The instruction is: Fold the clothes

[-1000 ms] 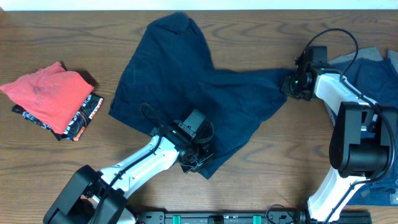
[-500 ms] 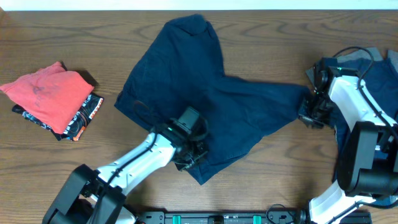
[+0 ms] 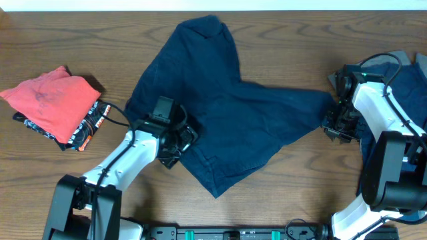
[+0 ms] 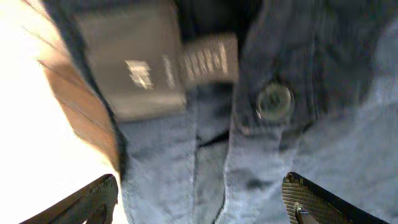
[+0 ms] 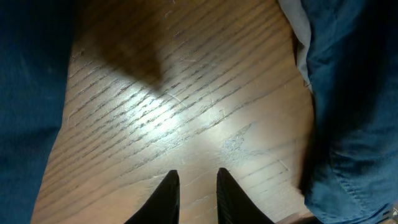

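Logging state. The navy garment (image 3: 227,113) lies opened out and rumpled across the middle of the table (image 3: 300,193), not yet folded. One lobe points to the far edge, one to the right, and a corner points to the near edge. The red garment (image 3: 50,100) sits folded on the black orange-printed garment (image 3: 92,125) at far left, well apart from the navy one.

The left gripper (image 3: 175,138) is at the garment's left edge. Its wrist view shows the fingers spread wide and holding nothing, with a label (image 4: 132,78) and a button (image 4: 274,101) just ahead. That view is blurred.

The right gripper (image 3: 335,125) is at the garment's right tip. Its fingers (image 5: 168,193) are drawn nearly together with nothing between them, over bare wood. Navy cloth lies on either side of them.

Risks, as judged:
- If the left fingers close at the thick band by the button, they may take one layer only or slip off the hard button. The fold would then open as it lifts.
- The right gripper has no hold. If it descends where it is, it meets wood.
- If it shifts to the right, it may catch the pile of navy cloth (image 3: 400,83) by the right edge and drag a second garment in.
- If only the left side pulls, the whole garment slides instead of folding.
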You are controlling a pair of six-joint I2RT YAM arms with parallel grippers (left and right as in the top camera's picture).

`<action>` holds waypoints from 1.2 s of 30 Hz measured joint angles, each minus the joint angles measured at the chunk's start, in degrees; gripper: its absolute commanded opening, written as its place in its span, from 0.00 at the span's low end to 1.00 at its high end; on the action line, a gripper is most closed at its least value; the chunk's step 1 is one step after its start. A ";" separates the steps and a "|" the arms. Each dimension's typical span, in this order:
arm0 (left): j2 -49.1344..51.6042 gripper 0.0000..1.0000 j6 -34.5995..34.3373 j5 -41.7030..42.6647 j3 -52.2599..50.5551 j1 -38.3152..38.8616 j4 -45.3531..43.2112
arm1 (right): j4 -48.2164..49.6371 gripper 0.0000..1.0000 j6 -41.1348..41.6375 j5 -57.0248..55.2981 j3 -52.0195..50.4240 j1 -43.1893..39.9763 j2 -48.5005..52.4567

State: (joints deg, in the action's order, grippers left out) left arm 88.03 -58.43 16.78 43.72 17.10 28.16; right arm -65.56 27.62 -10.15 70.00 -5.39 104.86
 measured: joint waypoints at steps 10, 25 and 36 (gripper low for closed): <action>4.83 0.25 0.07 -1.81 1.62 -1.07 -3.52 | 0.24 0.22 0.02 -0.02 0.00 0.00 0.00; 13.03 0.06 16.00 -3.85 13.57 -21.16 -11.08 | 2.82 0.21 -0.33 1.81 -0.09 0.00 0.00; 12.70 0.98 23.39 4.87 22.40 -25.00 17.57 | 8.24 0.34 -13.18 17.18 -0.11 2.23 0.00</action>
State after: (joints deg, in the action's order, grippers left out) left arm 100.73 -35.05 21.65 66.13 -7.90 45.74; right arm -57.32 14.44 7.03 69.89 -3.16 104.86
